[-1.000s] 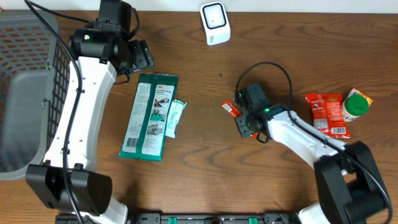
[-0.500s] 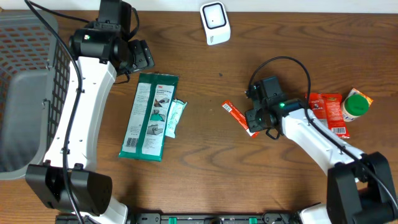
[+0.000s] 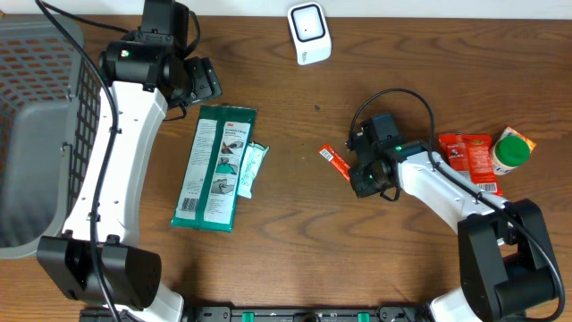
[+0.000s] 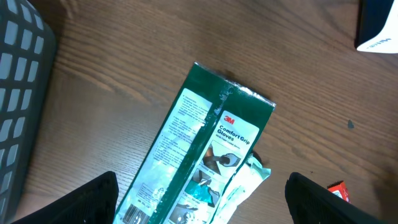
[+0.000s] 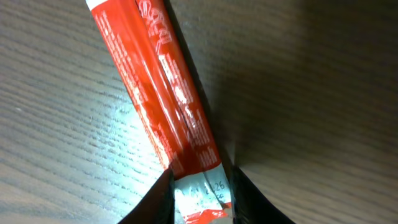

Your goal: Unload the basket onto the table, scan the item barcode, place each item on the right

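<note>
Narrower than a moment ago, the right gripper was closing around the red stick packet's end; the left gripper hung wide open, empty, near the 3M gloves pack.

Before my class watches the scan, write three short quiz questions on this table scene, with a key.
1. True or false: the left gripper is open, not holding the green glove pack.
2. What stands beside the red pouch?
3. What lies between the right gripper's fingers? A red stick packet; B red pouch; C green glove pack.
Key: 1 true; 2 the green-lidded jar; 3 A.
</note>
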`<act>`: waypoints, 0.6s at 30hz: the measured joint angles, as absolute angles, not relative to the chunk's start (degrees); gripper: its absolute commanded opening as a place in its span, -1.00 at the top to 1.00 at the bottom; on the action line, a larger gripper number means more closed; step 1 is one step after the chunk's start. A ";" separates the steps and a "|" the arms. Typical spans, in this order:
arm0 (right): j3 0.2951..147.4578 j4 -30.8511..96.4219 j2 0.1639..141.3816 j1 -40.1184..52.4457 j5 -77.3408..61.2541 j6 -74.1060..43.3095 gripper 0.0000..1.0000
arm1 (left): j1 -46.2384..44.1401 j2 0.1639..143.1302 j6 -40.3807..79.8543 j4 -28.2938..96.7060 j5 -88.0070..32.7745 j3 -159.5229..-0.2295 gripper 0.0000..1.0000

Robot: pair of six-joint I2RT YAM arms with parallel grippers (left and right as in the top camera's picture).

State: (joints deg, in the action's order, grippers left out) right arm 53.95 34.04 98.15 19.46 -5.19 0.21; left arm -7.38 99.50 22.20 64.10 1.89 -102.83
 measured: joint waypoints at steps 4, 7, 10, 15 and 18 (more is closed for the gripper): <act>53.95 34.50 98.15 19.46 -5.21 0.49 0.39 | -7.38 99.50 22.20 64.10 1.89 -102.83 -0.72; 53.95 34.50 98.15 19.46 -5.23 0.49 0.38 | -7.38 99.50 22.20 64.10 1.89 -102.83 -0.72; 53.95 34.33 98.15 19.46 -5.23 0.49 0.38 | -7.38 99.50 22.22 64.10 1.87 -102.83 -0.72; 53.95 33.65 98.15 19.46 -5.21 0.51 0.41 | -7.38 99.50 22.20 64.10 1.87 -102.83 -0.72; 53.95 34.20 98.15 19.46 -5.23 0.67 0.42 | -7.38 99.50 22.20 64.10 1.89 -102.83 -0.72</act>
